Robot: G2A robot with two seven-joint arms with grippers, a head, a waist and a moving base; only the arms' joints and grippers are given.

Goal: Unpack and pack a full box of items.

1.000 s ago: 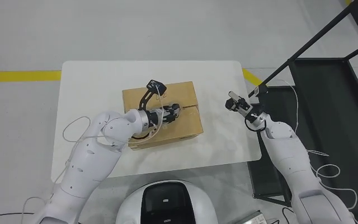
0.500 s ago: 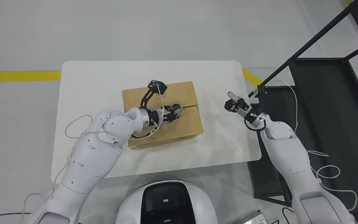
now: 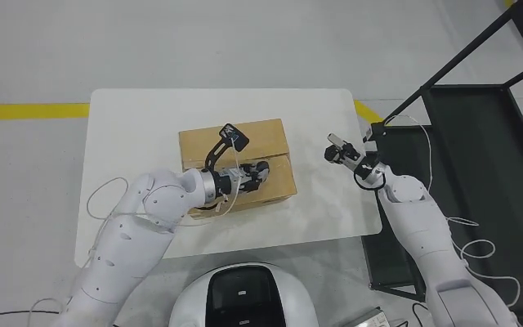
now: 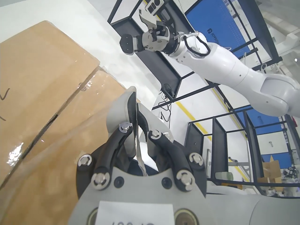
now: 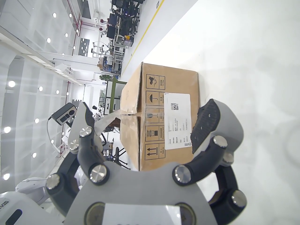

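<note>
Over box (image 3: 204, 144) seam | L grip (image 3: 261, 172) nips tape (image 5: 107, 119) | R grip (image 3: 333, 150) spread

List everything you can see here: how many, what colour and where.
box: one, brown cardboard, flaps closed, mid-table
tape strip: one, clear, lifted off the box's top seam
label: one, white, on the box's end facing the right gripper
table: one, white, under the box
rack: one, black metal, beside the table on the robot's right
floor line: one, yellow, on the floor past the table
left gripper: over the box's top, apparently pinching the tape strip
right gripper: open, empty, above the table's right edge
</note>
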